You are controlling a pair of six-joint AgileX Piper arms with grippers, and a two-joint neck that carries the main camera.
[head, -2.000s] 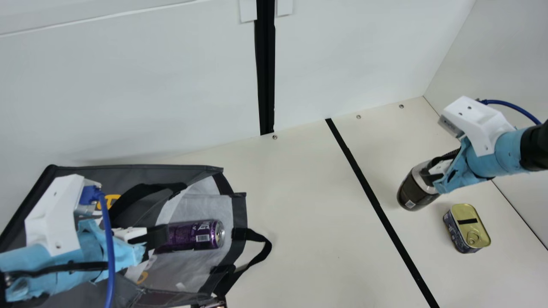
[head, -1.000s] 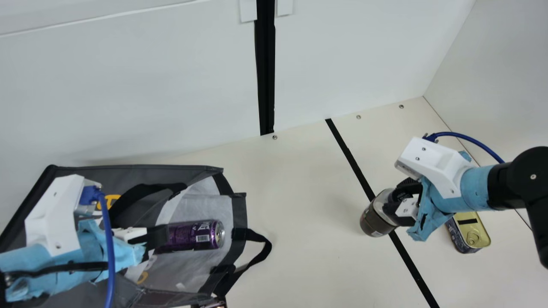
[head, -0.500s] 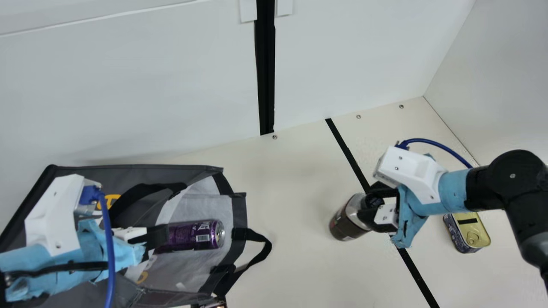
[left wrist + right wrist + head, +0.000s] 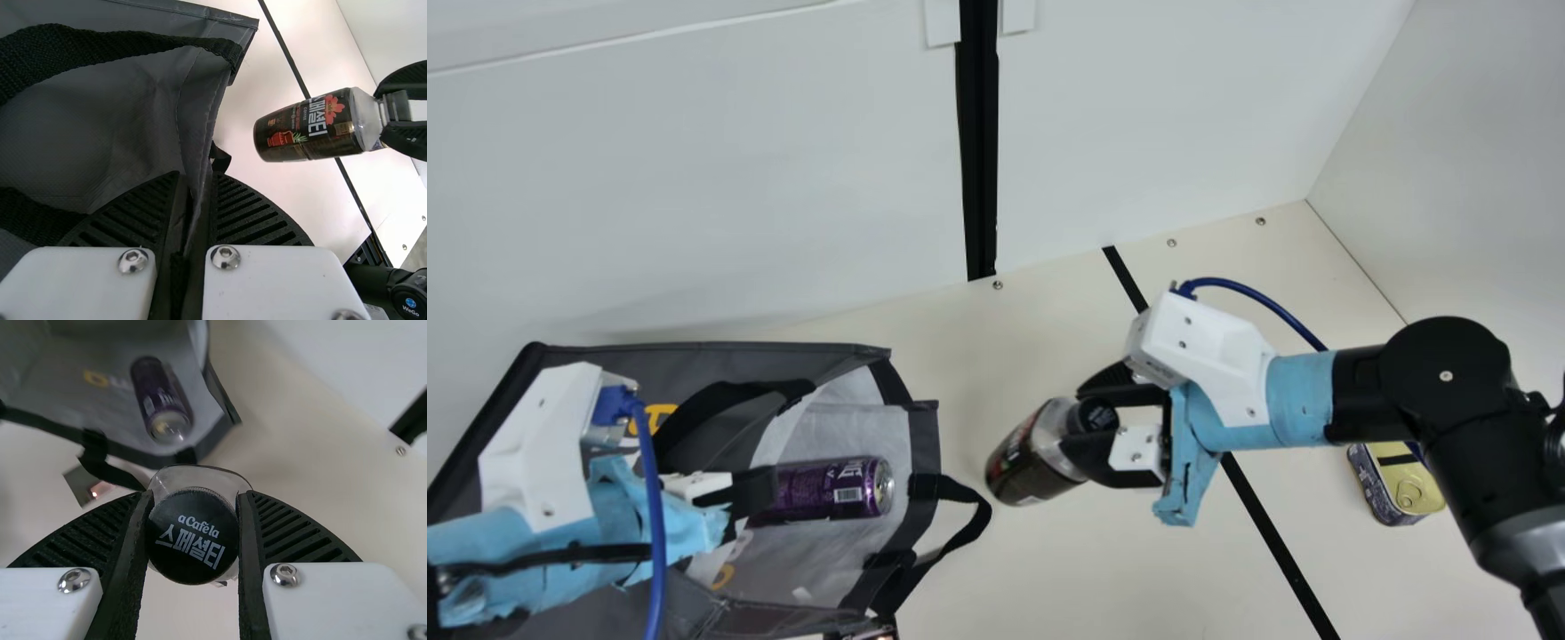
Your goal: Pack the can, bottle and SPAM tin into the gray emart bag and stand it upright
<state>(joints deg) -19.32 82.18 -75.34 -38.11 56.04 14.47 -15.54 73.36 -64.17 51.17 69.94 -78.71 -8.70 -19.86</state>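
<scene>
The gray bag [image 4: 703,364] lies on its side at the left of the main view, its mouth facing right, with the purple can [image 4: 827,489] lying inside. My left gripper [image 4: 760,493] is shut on the bag's upper panel; in the left wrist view, the gripper [image 4: 193,220] pinches the gray fabric [image 4: 120,127]. My right gripper [image 4: 1094,418] is shut on the neck of the dark bottle [image 4: 1036,453], held tilted just right of the bag's handle. In the right wrist view, the gripper [image 4: 193,540] has the black cap [image 4: 193,537] between its fingers. The SPAM tin [image 4: 1396,484] rests at the right.
A black tape line [image 4: 1272,542] crosses the cream table [image 4: 1085,569] between bag and tin. The bag's handle loop [image 4: 969,516] sticks out from its mouth. A small shiny object [image 4: 876,632] lies by the bag's lower edge. White walls [image 4: 783,178] stand behind.
My right gripper has carried the bottle leftward from beside the tin, across the tape line and close to the bag. The left gripper, bag, can and tin have stayed put.
</scene>
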